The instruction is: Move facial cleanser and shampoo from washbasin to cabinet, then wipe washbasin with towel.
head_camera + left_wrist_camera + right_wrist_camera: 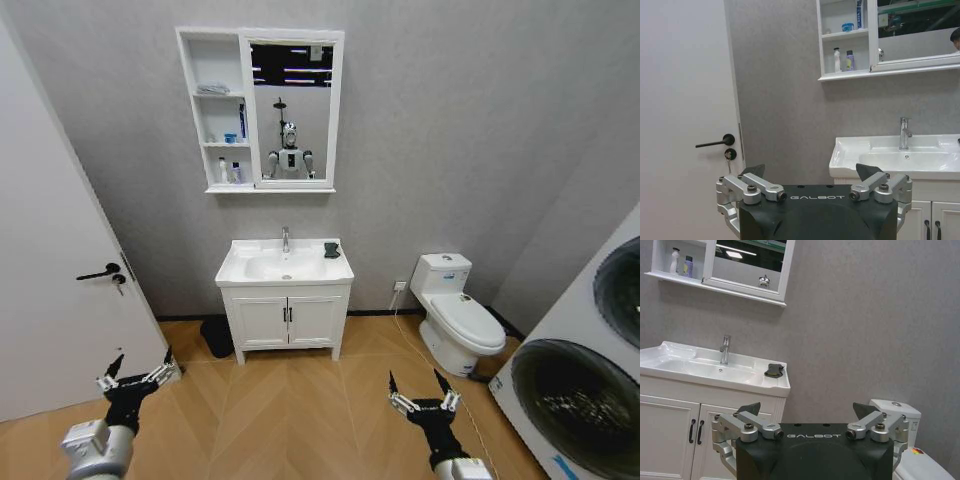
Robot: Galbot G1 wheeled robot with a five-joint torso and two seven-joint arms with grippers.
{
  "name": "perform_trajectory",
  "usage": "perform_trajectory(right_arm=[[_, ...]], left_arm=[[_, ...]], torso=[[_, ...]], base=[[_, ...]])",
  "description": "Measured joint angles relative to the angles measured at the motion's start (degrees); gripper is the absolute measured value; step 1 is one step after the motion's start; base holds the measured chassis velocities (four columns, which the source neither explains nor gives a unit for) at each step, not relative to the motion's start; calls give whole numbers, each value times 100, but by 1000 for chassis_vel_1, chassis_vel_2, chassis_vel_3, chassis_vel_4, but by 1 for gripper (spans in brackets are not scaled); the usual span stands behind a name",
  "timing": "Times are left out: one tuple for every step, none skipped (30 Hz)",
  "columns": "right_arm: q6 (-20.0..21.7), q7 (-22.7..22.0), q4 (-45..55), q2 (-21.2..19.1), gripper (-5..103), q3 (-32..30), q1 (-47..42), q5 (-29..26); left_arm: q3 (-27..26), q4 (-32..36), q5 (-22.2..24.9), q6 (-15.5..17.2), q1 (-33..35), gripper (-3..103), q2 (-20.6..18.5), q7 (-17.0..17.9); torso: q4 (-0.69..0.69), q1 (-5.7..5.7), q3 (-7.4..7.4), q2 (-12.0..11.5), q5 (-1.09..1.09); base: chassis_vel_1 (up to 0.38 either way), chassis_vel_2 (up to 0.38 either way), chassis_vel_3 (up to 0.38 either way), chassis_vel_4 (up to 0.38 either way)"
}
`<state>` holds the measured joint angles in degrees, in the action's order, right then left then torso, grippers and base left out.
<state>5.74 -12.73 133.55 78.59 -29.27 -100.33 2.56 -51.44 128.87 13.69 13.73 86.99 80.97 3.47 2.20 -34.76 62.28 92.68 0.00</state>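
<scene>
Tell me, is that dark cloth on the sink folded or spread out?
Folded: the towel sits as a small compact bundle on the washbasin rim, right of the faucet.

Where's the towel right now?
The towel lies on the washbasin's back right corner, right of the faucet, in the head view.

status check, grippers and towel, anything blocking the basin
Left gripper and right gripper open, low, short of washbasin. Towel on its right rear corner. Nothing in the way.
</scene>
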Motion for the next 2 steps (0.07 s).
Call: perform_trajectory(right_arm=[[0,0,0,0,100,0,0,0],[0,0,0,0,100,0,0,0]], left_arm=[[0,0,0,0,0,100,0,0],[0,0,0,0,0,100,0,0]], torso=[[0,0,0,0,0],[0,0,0,0,0]], base=[[0,0,0,0],[0,0,0,0]])
